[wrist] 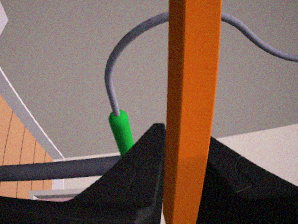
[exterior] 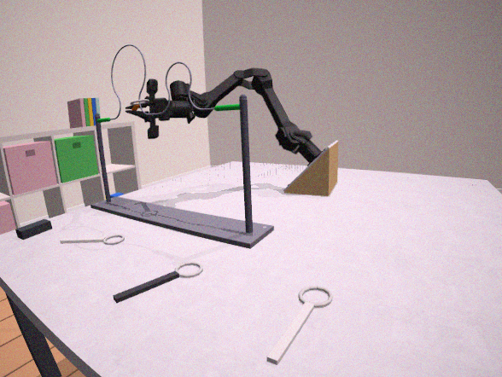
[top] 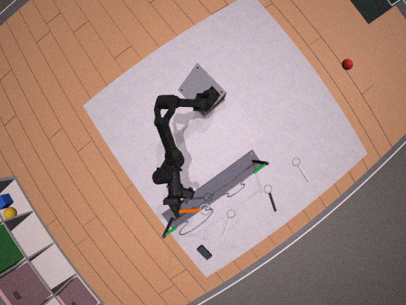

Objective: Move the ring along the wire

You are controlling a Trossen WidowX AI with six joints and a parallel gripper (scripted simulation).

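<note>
My gripper (top: pixel 178 214) (exterior: pixel 129 108) (wrist: pixel 171 133) is shut on the orange handle (top: pixel 189 210) (exterior: pixel 136 107) (wrist: pixel 194 90), high above the base near the left post (top: pixel 168 228) (exterior: pixel 102 162). The pale ring (top: pixel 200 212) is at the handle's far end, beside the grey wire (exterior: pixel 112 72) (wrist: pixel 108 75); whether the wire passes through it is hard to tell. One green part (top: pixel 171 230) (exterior: pixel 104 119) (wrist: pixel 121 131) is at the left post, the other (top: pixel 259 168) (exterior: pixel 227 107) at the right post (exterior: pixel 246 171). In the wrist view the handle crosses in front of the wire; the ring is out of frame.
The grey base (top: pixel 238 169) (exterior: pixel 179 221) carries both posts. A ring with a black handle (top: pixel 272 203) (exterior: pixel 147 287), two with pale handles (top: pixel 226 225) (exterior: pixel 292 333) and a black block (top: pixel 204 252) (exterior: pixel 34 229) lie on the table. The wire's second, smaller loop rises near the wrist.
</note>
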